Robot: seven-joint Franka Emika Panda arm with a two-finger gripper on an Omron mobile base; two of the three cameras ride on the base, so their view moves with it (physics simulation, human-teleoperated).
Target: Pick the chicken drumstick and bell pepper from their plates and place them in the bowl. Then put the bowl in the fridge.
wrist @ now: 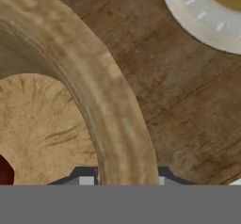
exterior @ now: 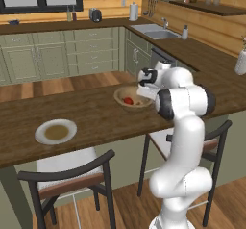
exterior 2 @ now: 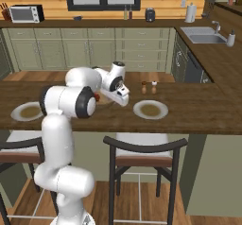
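The tan wooden bowl stands on the dark wooden counter, and the red bell pepper lies inside it. My gripper is at the bowl's right rim. In the hand view the thick rim runs between my two fingertips, which press against it, so the gripper is shut on the bowl. The bell pepper shows dark red at the left edge. One whitish plate lies to the left, the other plate to the right. The chicken drumstick and the fridge are out of view.
Two small shakers stand behind the right plate. Dark-framed chairs sit under the counter's near edge. A sink is set into the back corner counter.
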